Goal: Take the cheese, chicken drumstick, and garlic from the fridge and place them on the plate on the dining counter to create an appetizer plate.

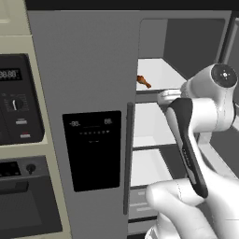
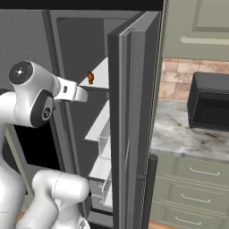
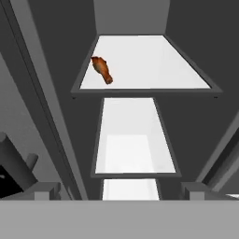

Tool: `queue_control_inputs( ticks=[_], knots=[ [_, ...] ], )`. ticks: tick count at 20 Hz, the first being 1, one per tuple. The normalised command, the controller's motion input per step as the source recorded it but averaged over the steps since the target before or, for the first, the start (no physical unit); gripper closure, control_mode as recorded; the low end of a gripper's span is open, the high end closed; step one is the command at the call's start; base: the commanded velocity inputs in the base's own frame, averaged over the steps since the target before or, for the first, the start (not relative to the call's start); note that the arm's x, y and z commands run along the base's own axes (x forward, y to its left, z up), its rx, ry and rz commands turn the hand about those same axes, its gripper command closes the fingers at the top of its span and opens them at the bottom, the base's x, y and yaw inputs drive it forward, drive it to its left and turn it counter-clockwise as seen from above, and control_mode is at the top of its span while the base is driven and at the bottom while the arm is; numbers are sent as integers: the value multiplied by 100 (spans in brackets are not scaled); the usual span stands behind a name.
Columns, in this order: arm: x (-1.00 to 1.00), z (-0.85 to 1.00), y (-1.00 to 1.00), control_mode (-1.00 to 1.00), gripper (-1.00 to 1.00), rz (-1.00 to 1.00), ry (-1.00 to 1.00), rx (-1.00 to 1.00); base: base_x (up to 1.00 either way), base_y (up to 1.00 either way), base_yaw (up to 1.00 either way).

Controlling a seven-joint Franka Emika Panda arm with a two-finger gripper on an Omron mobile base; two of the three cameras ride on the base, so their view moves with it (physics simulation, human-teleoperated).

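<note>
Reach into the fridge [image 1: 88, 70]: my jaws, fully open and empty, face the chicken drumstick [image 3: 102, 69], upper left; next, advance and close.

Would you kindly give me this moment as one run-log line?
fridge: door open | chicken drumstick: top shelf, near left edge | claw: open, empty, short of drumstick

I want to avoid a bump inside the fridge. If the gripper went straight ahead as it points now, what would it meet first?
Probably a white shelf edge below the chicken drumstick, though depth is unclear. The open gripper points into the fridge.
</note>
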Motion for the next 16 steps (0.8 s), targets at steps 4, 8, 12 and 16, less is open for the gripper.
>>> queue_control_inputs(
  ticks=[4,8,12,16],
  knots=[
    [34,0,-4,-100,-100,6,0,0,0,0,0],
    [41,0,-7,-100,-100,12,0,0,0,0,0],
    [49,-2,-1,-100,-100,14,0,0,0,0,0],
    [50,-10,0,-100,-100,13,-3,0,0,0,0]
  ],
)
